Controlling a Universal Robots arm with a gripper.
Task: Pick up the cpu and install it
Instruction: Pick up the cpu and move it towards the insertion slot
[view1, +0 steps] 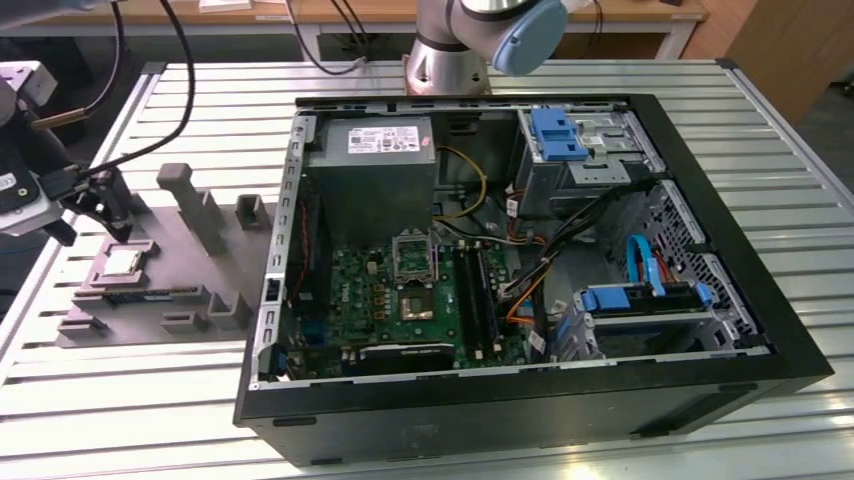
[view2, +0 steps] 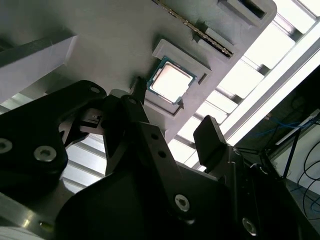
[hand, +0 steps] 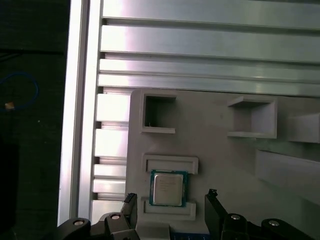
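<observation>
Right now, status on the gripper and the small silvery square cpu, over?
Gripper open, poised over grey plastic tray. Small silvery square cpu lying in its tray pocket, not gripped. Nothing between fingers and chip.

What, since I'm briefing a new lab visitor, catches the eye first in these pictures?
The open black computer case dominates the exterior view, its green motherboard exposed. At that view's left, the silvery cpu sits in a grey tray, with the open claw poised over it.
</observation>
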